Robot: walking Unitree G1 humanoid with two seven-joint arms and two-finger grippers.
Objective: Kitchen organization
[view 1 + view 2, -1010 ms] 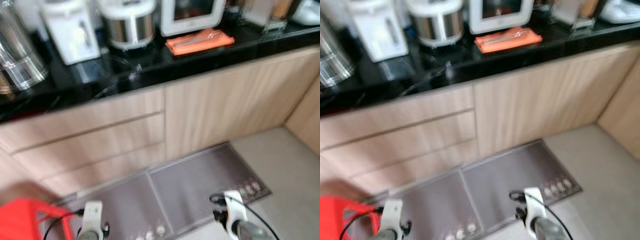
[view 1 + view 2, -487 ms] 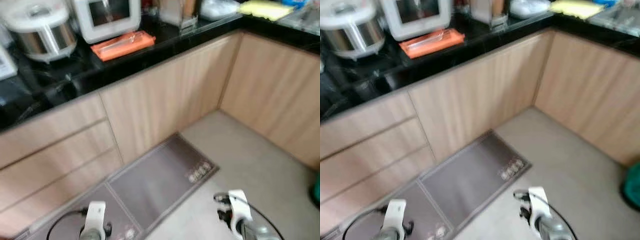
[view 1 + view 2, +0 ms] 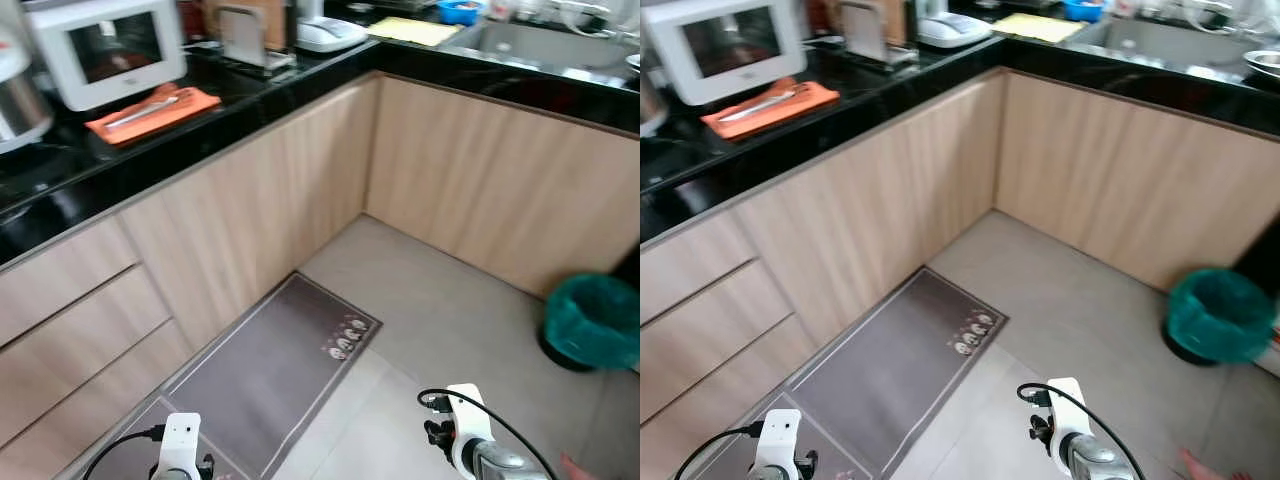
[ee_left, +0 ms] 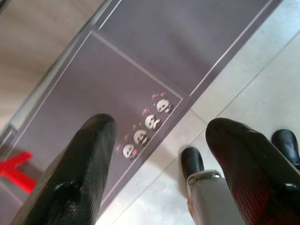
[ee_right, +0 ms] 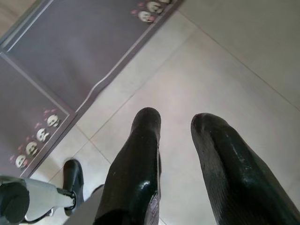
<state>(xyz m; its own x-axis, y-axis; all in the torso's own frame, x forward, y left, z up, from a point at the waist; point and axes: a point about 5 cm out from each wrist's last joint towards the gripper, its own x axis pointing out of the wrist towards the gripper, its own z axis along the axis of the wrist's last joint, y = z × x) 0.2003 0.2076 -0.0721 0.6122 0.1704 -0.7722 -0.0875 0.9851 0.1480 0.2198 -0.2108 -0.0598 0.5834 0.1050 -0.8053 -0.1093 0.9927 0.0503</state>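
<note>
Left gripper (image 4: 159, 164): hangs low over the grey floor mat with small panda prints (image 4: 117, 84), black fingers spread wide, nothing between them.
Right gripper (image 5: 178, 164): hangs over the pale floor tiles (image 5: 234, 61), fingers narrowly parted, holding nothing.
Counter: black L-shaped worktop (image 3: 300, 75) well beyond both grippers, carrying an orange tray with cutlery (image 3: 152, 108) just before a white microwave (image 3: 105, 50).
Bin: round teal-lined waste bin (image 3: 593, 322) on the floor (contents not visible).

I am looking at a black countertop (image 3: 300, 85) carrying a white oven (image 3: 105, 50), an orange mat (image 3: 152, 108) lying just before it, and a sink (image 3: 540, 45). Below, the tiled floor (image 3: 440, 310) is bearing grey mats (image 3: 270, 375) and a green bin (image 3: 595, 322).
</note>
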